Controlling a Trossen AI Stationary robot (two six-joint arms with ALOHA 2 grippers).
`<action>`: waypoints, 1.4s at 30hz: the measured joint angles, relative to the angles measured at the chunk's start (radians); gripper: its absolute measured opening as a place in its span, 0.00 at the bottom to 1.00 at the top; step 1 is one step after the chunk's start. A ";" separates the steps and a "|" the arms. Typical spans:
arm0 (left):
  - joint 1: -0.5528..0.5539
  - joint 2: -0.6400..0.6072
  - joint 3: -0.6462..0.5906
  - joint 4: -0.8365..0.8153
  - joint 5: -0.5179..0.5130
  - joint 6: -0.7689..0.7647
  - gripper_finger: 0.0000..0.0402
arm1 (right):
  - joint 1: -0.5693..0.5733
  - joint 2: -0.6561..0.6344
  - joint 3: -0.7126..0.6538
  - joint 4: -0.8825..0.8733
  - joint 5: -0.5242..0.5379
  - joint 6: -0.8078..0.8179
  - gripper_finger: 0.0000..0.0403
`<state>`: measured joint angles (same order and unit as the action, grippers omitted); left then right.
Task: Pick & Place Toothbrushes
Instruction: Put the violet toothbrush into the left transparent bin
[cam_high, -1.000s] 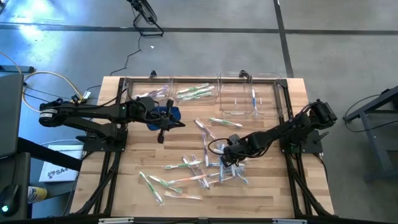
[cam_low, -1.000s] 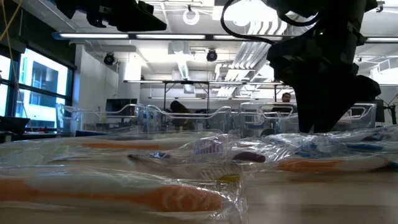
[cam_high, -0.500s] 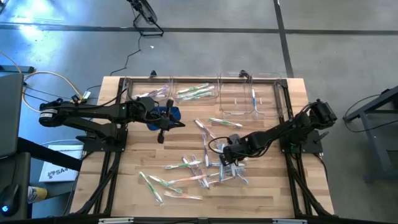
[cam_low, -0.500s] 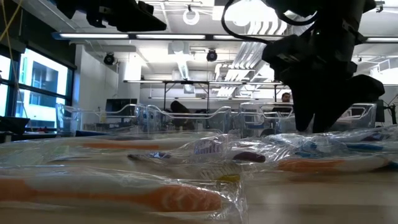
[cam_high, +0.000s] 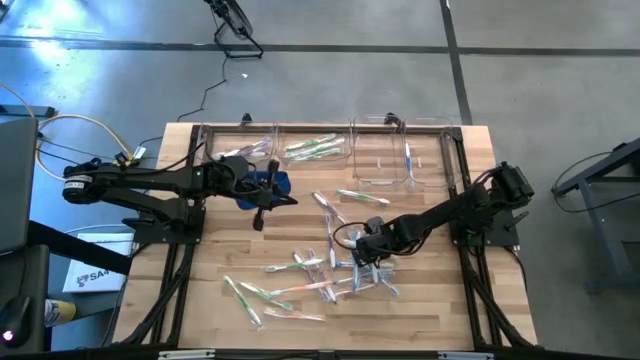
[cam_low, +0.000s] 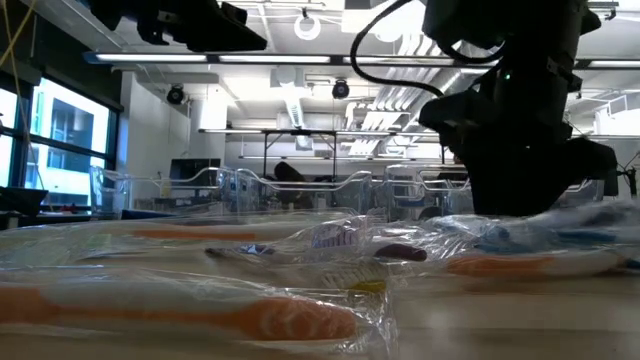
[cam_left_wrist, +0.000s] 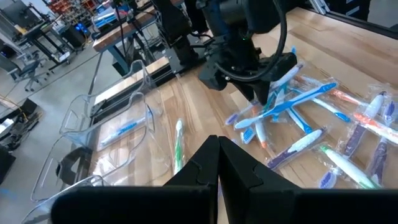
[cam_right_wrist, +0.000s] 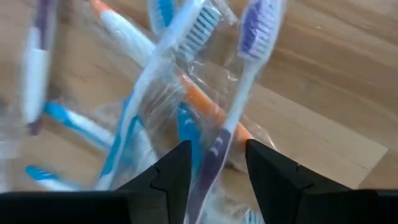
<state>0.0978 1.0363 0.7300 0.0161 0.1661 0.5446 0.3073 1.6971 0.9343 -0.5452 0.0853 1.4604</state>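
The right pincer (cam_right_wrist: 214, 163), fingers apart, hangs low over the toothbrushes (cam_high: 330, 270) heaped mid-desk toward the near edge, a purple brush (cam_right_wrist: 233, 118) running lengthwise between them, while the left pincer (cam_left_wrist: 217, 163), fingers together, waits high above the desk, just left of its middle.

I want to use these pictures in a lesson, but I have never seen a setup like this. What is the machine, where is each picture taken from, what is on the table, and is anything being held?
It is a robot with two dark arms at a wooden table. One picture looks straight down, one looks level across the tabletop, and two come from cameras on the arms' wrists. Wrapped toothbrushes lie scattered on the table; clear plastic bins along the far edge hold a few more. The right gripper is low over the pile, its fingers open around a purple toothbrush, not yet closed. The left gripper waits high above the table, just left of its middle, fingers together, holding nothing that shows.
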 joint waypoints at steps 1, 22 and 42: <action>0.000 0.000 0.000 0.001 0.000 0.000 0.00 | 0.000 0.006 0.000 0.005 0.000 -0.001 0.36; 0.000 0.000 0.000 -0.019 -0.005 0.008 0.00 | -0.003 -0.017 -0.001 -0.002 0.010 -0.074 0.04; 0.000 0.000 0.000 -0.017 -0.004 0.008 0.00 | -0.052 -0.400 -0.001 -0.108 0.039 -0.202 0.03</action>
<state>0.0978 1.0363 0.7303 -0.0013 0.1623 0.5522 0.2553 1.2970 0.9329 -0.6530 0.1241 1.2584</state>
